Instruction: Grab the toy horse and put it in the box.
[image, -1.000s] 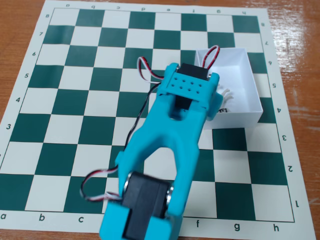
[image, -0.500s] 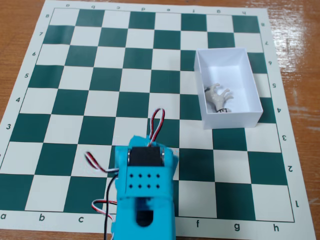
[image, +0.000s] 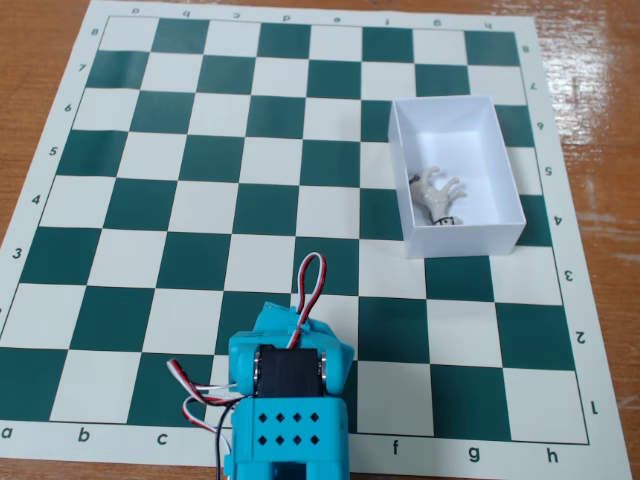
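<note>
Horse: the toy horse (image: 438, 193) lies on its side inside the box (image: 497, 160), near its lower wall.
Box: on the chessboard (image: 200, 200), right side.
Arm (image: 288, 400): bottom edge, well apart.
Gripper: hidden, cannot tell.

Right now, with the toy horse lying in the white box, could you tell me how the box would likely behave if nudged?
The box looks thin-walled, so it is probably light and would slide on the smooth chessboard mat. Its low, wide shape makes tipping unlikely. The toy horse lies loose inside and might shift.
</note>
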